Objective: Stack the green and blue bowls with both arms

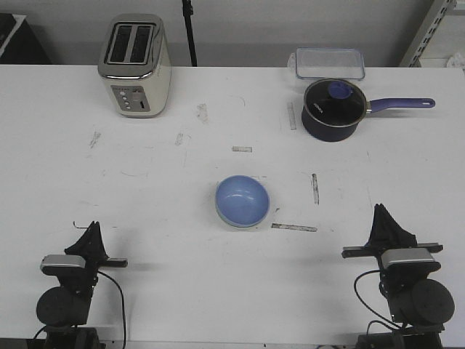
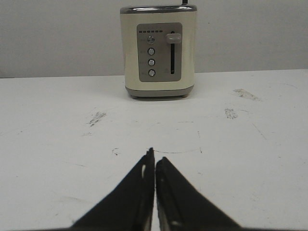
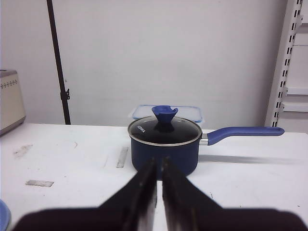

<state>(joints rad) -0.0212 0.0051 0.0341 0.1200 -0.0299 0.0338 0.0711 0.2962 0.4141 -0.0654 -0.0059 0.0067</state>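
Both pincers (image 1: 93,227) (image 1: 380,209) pressed together near edge, blue bowl (image 1: 243,200) mid-table, toaster (image 1: 135,65), saucepan (image 1: 333,109) behind

— What do we have at the far side of the desk (image 1: 145,218)?
— A cream toaster (image 1: 136,65) far left; far right, a navy saucepan (image 1: 333,109), with a clear lidded container (image 1: 329,63) just behind it.

Scuffed white table (image 1: 167,211); plain grey wall (image 3: 168,53) behind; white slotted shelving upright (image 3: 284,72) at right.
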